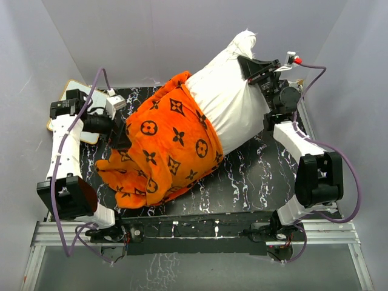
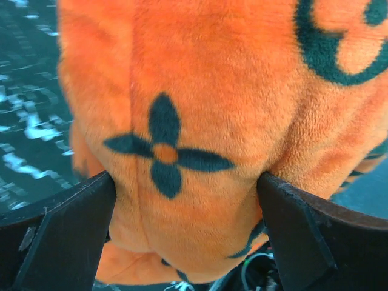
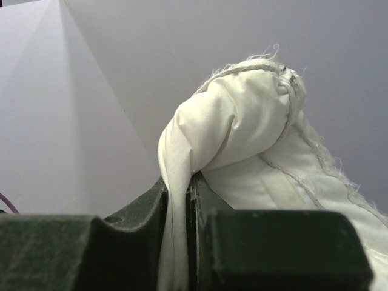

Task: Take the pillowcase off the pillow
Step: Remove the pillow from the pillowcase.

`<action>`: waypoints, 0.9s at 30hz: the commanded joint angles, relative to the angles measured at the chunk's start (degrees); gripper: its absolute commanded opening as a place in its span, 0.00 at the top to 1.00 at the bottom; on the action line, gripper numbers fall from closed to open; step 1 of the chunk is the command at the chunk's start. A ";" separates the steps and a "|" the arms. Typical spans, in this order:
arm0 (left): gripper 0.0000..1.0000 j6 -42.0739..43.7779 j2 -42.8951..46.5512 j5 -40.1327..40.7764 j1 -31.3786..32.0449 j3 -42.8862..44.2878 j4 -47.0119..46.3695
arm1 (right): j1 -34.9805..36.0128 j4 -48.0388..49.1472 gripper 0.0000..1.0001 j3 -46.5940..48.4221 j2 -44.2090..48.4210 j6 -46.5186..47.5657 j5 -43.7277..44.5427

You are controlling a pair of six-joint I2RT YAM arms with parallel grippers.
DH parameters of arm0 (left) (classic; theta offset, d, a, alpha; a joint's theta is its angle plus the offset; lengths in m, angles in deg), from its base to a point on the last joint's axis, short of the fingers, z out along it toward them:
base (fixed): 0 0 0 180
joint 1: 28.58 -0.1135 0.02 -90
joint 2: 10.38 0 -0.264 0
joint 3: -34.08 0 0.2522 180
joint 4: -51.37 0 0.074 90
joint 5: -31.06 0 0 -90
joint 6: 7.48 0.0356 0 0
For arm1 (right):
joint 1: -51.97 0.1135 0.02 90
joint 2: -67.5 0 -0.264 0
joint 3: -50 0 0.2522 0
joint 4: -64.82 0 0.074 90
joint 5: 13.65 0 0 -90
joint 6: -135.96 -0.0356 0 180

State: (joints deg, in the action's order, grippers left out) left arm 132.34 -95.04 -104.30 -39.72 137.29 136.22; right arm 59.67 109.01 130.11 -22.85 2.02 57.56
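Note:
The orange pillowcase (image 1: 163, 151) with dark green motifs covers the lower left half of the white pillow (image 1: 227, 91), which lies slanted across the table with its bare end raised at the back right. My left gripper (image 1: 121, 130) is at the pillowcase's left side. In the left wrist view its fingers (image 2: 73, 224) stand wide apart, and a bulge of the pillowcase (image 2: 200, 109) fills the gap at the left gripper (image 2: 188, 200). My right gripper (image 1: 248, 68) is shut on a fold of the pillow (image 3: 254, 121) near its top corner, the cloth pinched in the right gripper (image 3: 179, 200).
The black marbled table top (image 1: 254, 176) shows to the right of and below the pillow. A small white wood-framed board (image 1: 73, 91) lies at the far left behind my left arm. Grey walls enclose the back and both sides.

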 commanded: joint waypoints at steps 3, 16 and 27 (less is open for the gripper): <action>0.09 5.55 -2.87 -13.83 6.49 -3.04 10.87 | -0.01 17.30 0.92 2.01 5.01 -2.65 -0.56; 1.00 -18.84 4.75 6.97 15.31 2.28 -36.12 | 0.72 17.21 0.92 2.25 6.14 2.27 0.65; 1.00 -14.11 2.79 15.97 18.32 12.98 -42.94 | 0.86 13.19 0.92 -11.01 12.27 17.16 4.80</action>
State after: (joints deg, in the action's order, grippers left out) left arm 115.55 -98.65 -85.59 -25.01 154.34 103.13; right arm 59.23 114.39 123.79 -17.23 14.04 60.62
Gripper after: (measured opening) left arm 0.085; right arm 0.133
